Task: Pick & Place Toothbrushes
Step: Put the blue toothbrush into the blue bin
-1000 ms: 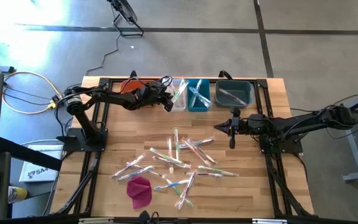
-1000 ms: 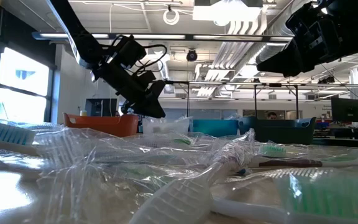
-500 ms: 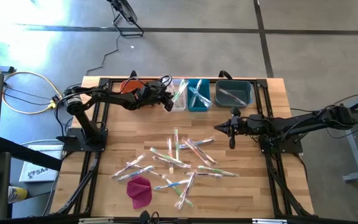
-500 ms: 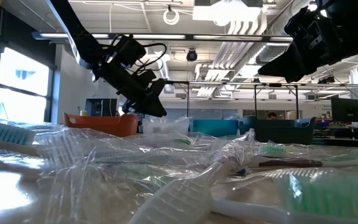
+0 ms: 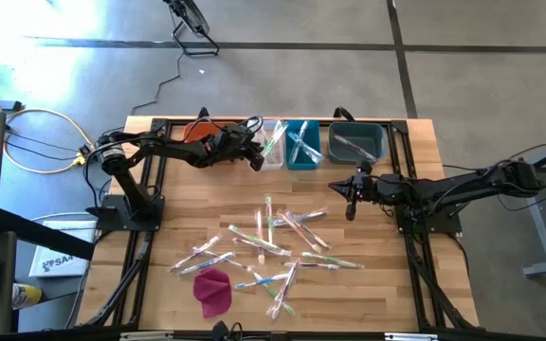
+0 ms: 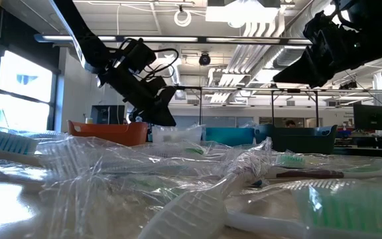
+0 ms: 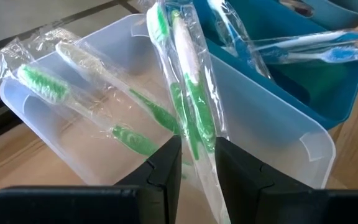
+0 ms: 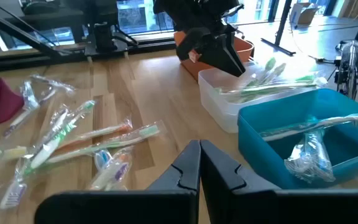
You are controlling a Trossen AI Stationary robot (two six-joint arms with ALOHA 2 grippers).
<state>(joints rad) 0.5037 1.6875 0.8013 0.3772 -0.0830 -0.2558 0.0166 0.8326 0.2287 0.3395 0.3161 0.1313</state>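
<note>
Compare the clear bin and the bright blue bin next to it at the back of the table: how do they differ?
The clear bin has see-through walls; the bright blue bin is opaque. The clear bin holds green-handled toothbrushes; the blue bin holds blue-handled ones. The left tool is part open and empty over the clear bin; no tool is at the blue bin. Both are small, open-topped and stand side by side.

High view looks straight down; low view sits level; both share the clear bin (image 5: pixel 273 150) with both wrist views.
</note>
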